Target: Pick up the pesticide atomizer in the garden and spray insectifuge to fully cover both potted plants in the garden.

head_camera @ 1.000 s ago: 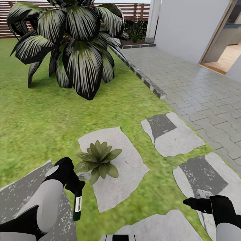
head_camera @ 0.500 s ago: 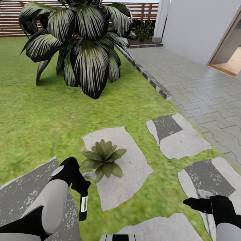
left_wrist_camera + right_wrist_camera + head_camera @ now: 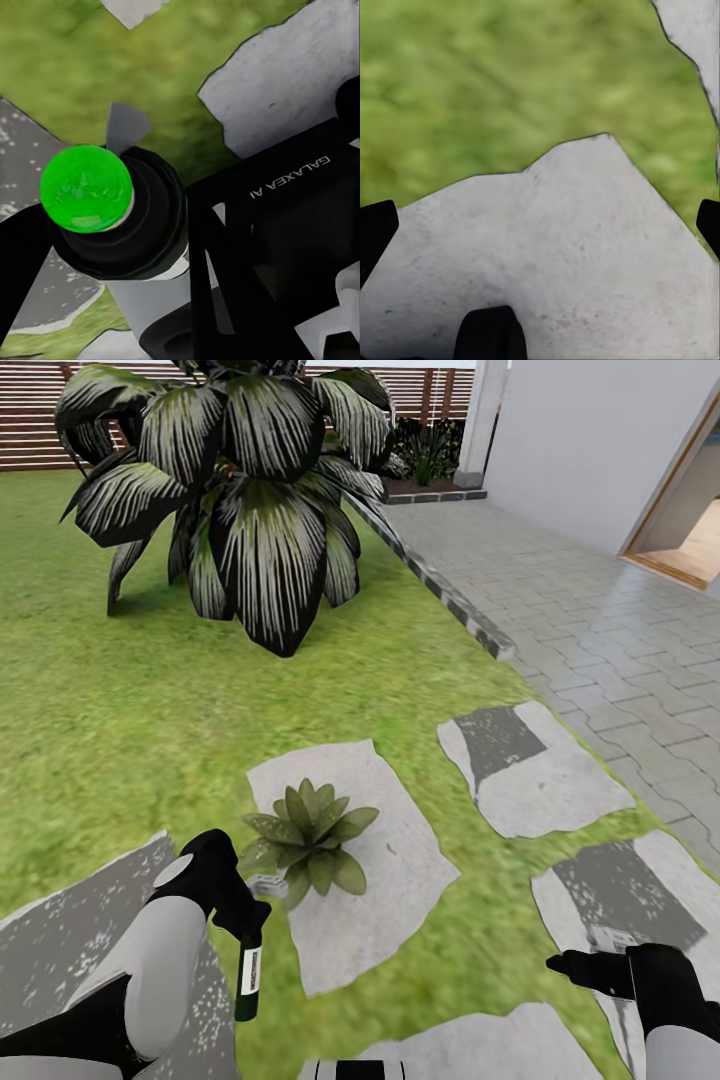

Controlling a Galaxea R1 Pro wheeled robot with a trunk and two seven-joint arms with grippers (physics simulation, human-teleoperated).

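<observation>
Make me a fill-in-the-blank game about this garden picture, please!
1. The left pincer holds a slim dark-green spray bottle with a white label that hangs pointing ____.
2. The small rosette plant with pointed green leaves sits on a flat pale ____ stepping stone.
3. The big striped-leaf palm-like plant stands on the green ____.
4. The right pincer holds ____.

Missing words: down; grey; lawn; nothing

Large striped-leaf plant (image 3: pixel 240 490) on lawn; grey paved walkway (image 3: pixel 590 620) with striped kerb (image 3: pixel 450 600); white house wall (image 3: pixel 590 440); open doorway (image 3: pixel 685 530).
</observation>
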